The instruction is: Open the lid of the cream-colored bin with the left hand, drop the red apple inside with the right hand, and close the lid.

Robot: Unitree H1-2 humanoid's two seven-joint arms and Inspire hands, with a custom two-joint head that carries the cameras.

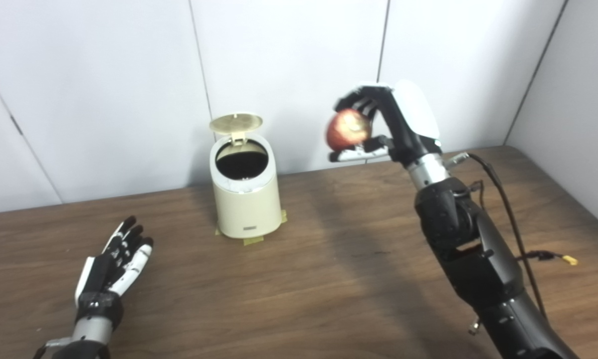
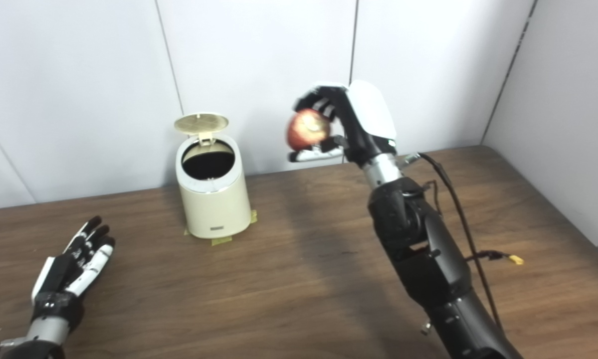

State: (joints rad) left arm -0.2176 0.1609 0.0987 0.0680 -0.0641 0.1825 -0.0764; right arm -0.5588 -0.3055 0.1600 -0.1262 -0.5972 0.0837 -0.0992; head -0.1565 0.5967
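Apple (image 1: pixel 348 129) gripped in right hand (image 1: pixel 378 127), fingers curled round it, held high and well to the right of the bin. Cream bin (image 1: pixel 246 192) near back of tabletop (image 1: pixel 338 259), taped down at base with yellow tape (image 1: pixel 253 241). Lid (image 1: pixel 236 122) already flipped up and standing open on rear hinge, dark opening exposed. Left hand (image 1: pixel 114 262) flat and empty near front-left of tabletop, fingers spread, well apart from bin, not touching lid.

Step in hand, by judgement: carry phase of the drop. Lid-open looks done; apple not yet over the opening.

Next move calls for: travel left and slightly down until apple sits over the opening, staying above the upright lid, then release. Opening not much wider than the apple by the look of it, so centring matters. Risk: knocking lid shut on approach, since nothing is holding it.

View differences: minimal. Right eye view shows bin interior slightly more from the side and less clear tabletop between bin and arm; left eye view shows left hand fuller in frame. Inside of bin dark in both, contents not discernible.
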